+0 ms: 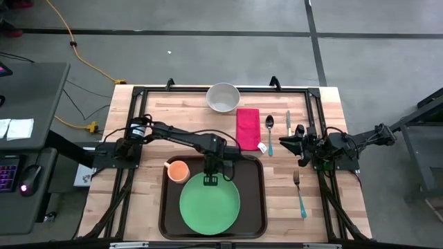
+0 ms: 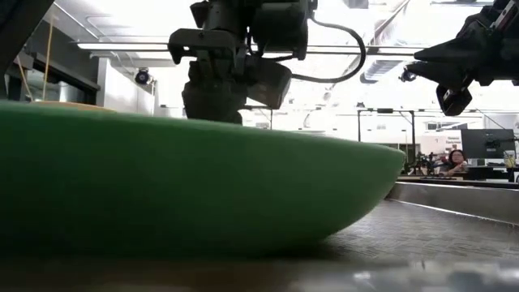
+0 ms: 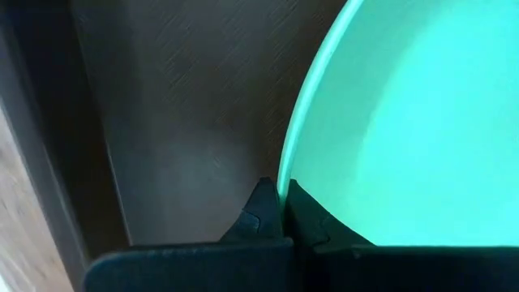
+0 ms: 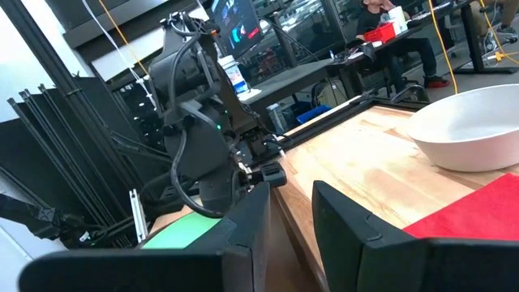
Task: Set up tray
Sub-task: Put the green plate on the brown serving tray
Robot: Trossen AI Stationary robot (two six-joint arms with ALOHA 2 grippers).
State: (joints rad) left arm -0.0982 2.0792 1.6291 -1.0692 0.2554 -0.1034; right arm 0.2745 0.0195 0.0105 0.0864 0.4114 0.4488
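On wooden table (image 1: 145, 124), left tool (image 1: 210, 180) pinches green plate (image 1: 210, 205) rim in tray (image 1: 257, 200); right tool (image 1: 285, 143) half-open, empty.

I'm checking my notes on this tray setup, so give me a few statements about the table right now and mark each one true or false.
1. The green plate lies in the tray. True.
2. The left gripper is shut on the plate's rim. True.
3. The orange cup stands outside the tray. False: it stands in the tray's corner, beside the plate.
4. The white bowl sits on the red napkin. False: it rests on the bare wood next to the napkin.
5. The right gripper holds the fork. False: it holds nothing; the fork lies on the table.
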